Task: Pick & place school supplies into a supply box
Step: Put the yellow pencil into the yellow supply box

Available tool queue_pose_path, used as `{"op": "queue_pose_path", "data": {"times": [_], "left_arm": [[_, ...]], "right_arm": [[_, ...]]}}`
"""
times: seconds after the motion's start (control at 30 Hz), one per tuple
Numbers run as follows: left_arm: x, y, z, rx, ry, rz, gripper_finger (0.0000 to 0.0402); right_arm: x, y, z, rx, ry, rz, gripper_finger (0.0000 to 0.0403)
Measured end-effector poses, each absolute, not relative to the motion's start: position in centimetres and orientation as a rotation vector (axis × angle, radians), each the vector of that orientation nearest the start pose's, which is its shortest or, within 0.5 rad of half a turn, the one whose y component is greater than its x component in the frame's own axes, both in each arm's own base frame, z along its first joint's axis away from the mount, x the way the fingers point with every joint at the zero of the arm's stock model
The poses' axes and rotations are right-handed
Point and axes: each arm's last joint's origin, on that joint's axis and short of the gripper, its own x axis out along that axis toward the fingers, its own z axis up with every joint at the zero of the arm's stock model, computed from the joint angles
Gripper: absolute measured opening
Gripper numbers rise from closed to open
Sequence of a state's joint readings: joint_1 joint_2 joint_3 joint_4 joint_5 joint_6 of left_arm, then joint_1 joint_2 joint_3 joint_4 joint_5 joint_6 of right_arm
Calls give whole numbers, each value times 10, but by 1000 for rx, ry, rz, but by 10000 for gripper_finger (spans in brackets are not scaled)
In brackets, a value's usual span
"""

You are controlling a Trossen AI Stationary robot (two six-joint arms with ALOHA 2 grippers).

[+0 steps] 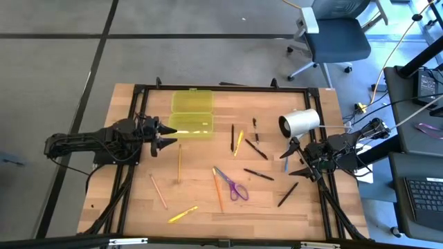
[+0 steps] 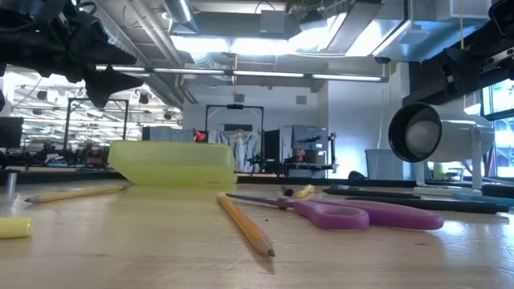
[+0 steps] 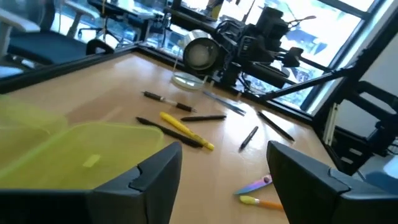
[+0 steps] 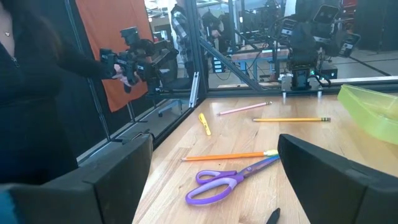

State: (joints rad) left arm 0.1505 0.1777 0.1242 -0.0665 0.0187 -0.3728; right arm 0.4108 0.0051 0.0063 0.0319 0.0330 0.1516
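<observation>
A white cylinder [image 1: 300,123] is held up (on its side) by a stand on the wooden table [image 1: 277,200].

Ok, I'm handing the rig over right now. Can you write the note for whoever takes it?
Left gripper: open, empty, by the box's front edge.
Right gripper: open, empty, at the table's right side below the white cylinder.
Box: open at the table's back left; nothing clearly seen inside.
Still on the table: scissors front centre, orange pencil beside them, yellow pencil, pink pencil, yellow marker, black pens mid-right.
Done: nothing visibly packed. Left: all supplies.
</observation>
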Motion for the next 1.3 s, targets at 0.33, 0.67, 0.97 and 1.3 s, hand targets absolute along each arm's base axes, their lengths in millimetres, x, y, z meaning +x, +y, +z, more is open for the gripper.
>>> {"op": "queue_pose_path", "data": {"times": [0.33, 0.67, 0.97, 1.3], "left_arm": [[114, 17, 237, -175, 214, 156, 216], [145, 18, 276, -425, 736, 303, 204], [197, -2, 266, -641, 1066, 542, 194], [241, -23, 204, -950, 1265, 915, 193]], "right_arm": [[90, 38, 168, 158, -3, 379, 351], [90, 38, 168, 157, -5, 379, 351], [90, 38, 168, 154, -5, 379, 351], [90, 38, 168, 154, -5, 379, 351]]}}
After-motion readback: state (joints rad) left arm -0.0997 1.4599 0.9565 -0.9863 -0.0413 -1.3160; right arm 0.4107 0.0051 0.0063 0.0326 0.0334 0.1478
